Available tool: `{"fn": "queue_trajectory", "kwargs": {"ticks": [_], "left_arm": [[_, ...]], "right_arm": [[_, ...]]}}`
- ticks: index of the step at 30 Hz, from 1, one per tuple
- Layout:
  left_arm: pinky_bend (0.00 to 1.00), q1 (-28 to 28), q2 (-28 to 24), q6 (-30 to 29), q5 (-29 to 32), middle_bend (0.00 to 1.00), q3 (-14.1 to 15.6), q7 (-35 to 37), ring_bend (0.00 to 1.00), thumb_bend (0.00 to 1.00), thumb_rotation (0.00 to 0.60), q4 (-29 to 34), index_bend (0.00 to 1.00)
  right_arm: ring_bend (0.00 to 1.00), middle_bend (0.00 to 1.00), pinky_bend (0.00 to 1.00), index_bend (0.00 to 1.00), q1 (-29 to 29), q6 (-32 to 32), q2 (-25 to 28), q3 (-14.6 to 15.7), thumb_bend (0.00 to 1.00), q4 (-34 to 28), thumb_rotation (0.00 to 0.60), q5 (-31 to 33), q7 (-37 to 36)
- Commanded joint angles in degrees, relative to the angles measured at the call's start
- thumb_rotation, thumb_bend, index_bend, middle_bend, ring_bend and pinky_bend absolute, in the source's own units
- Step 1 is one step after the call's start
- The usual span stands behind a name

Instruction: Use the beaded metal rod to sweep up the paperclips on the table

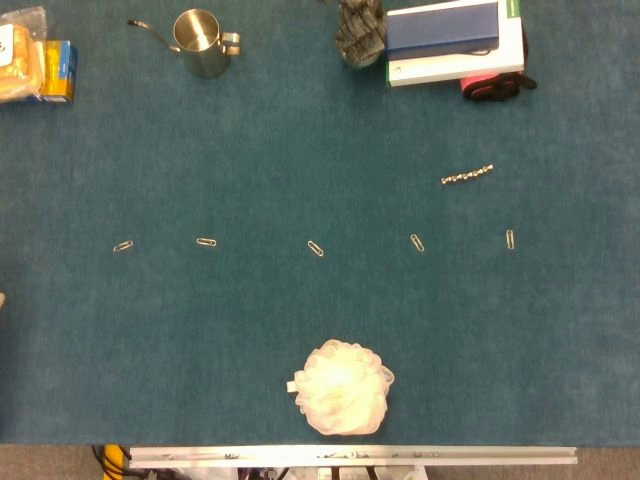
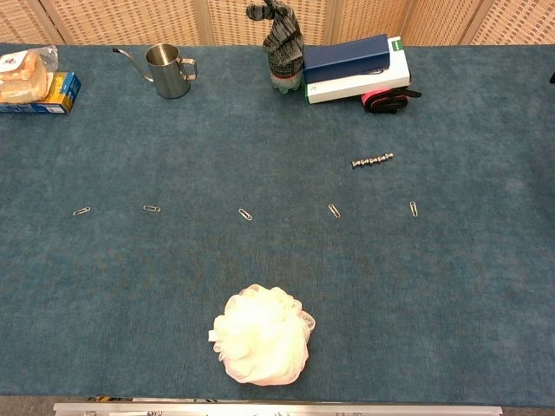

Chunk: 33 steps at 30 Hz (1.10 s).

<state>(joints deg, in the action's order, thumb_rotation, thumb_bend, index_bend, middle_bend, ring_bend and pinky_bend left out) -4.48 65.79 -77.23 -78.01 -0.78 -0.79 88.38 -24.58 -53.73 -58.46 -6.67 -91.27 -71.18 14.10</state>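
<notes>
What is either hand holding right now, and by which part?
Nothing that shows. Only a fingertip shows at the edge of each view, and the beaded metal rod lies free on the table, apart from the paperclips in their row.

Open cloth all round the beaded rod (image 1: 467, 177); nearest obstacles are the stacked books (image 1: 455, 42) at 12 o'clock and 2 paperclips (image 1: 417, 242) at 6.

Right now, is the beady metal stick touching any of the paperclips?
Apart. In the head view the beaded metal rod lies alone, with bare blue table between it and the nearest paperclips below it. The chest view shows the same gap.
</notes>
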Motion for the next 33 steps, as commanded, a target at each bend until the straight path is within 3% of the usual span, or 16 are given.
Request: {"fn": "queue_trajectory", "kwargs": {"ticks": [1,6,19,33], "left_arm": [[0.36,-0.11,0.14,0.31,0.01,0.40,0.03,0.25,0.30,0.14,0.600,-0.30,0.49],[0.35,-0.13,0.35,0.75,0.13,0.40,0.07,0.82,0.29,0.14,0.600,-0.94,0.49],[0.35,0.44,0.67,1.06,0.30,0.40,0.39,2.42,0.29,0.14,0.600,-2.16,0.49],[0.35,1.43,0.59,0.62,0.36,0.40,0.56,4.40,0.29,0.14,0.600,-3.29,0.49]], "right_arm": [[0.11,0.18,0.17,0.40,-1.44,1.85,-0.83,-0.27,0.27,1.08,0.600,1.70,1.31],[0.07,0.12,0.15,0.31,-3.49,3.88,-2.00,-0.55,0.21,2.11,0.600,4.42,3.35],[0.03,0.09,0.14,0.29,-9.08,7.89,-5.55,-0.56,0.21,3.60,0.600,8.81,8.10],[0.00,0.06,0.13,0.29,-13.99,11.48,-12.84,1.04,0.33,7.67,0.600,11.97,10.10]]}}
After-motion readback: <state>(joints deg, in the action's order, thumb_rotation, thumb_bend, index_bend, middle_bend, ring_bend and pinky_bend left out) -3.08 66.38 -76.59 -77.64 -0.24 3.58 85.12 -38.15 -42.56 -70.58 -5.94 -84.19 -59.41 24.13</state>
